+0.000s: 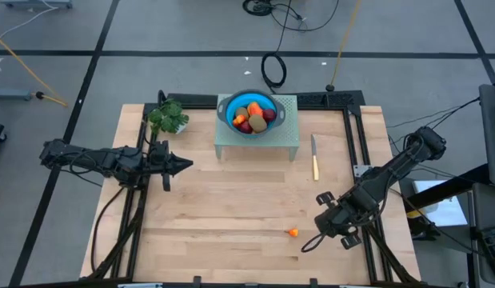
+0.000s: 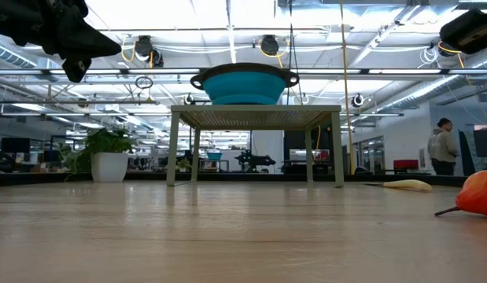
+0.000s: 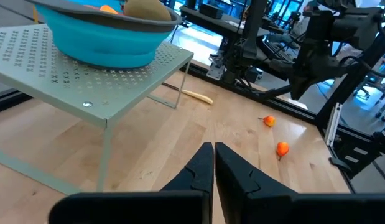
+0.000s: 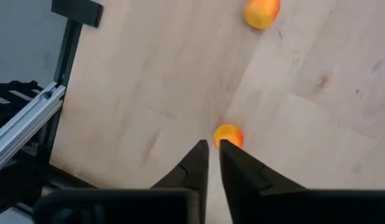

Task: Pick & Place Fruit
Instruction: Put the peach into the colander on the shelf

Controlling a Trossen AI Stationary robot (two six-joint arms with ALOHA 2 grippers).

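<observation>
Knife [image 1: 314, 158] beside rack [image 1: 289, 144], not touching.

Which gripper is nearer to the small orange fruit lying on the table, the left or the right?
The right. The right gripper is just beside the small orange fruit at the table's front. The left gripper hangs far off, near the green stand carrying the blue bowl.

The middle of the pale wooden table [image 1: 231, 216] lies bare, giving wide room between the two arms. At the far edge a pale green perforated metal stand [image 1: 257, 138] carries a blue bowl of fruit [image 1: 252, 114], blocking low passage there. A slim yellow-handled knife [image 1: 314, 158] lies just right of the stand. Two tiny orange-red fruit pieces [image 4: 227, 135] lie near the right arm, apparently apart.
</observation>
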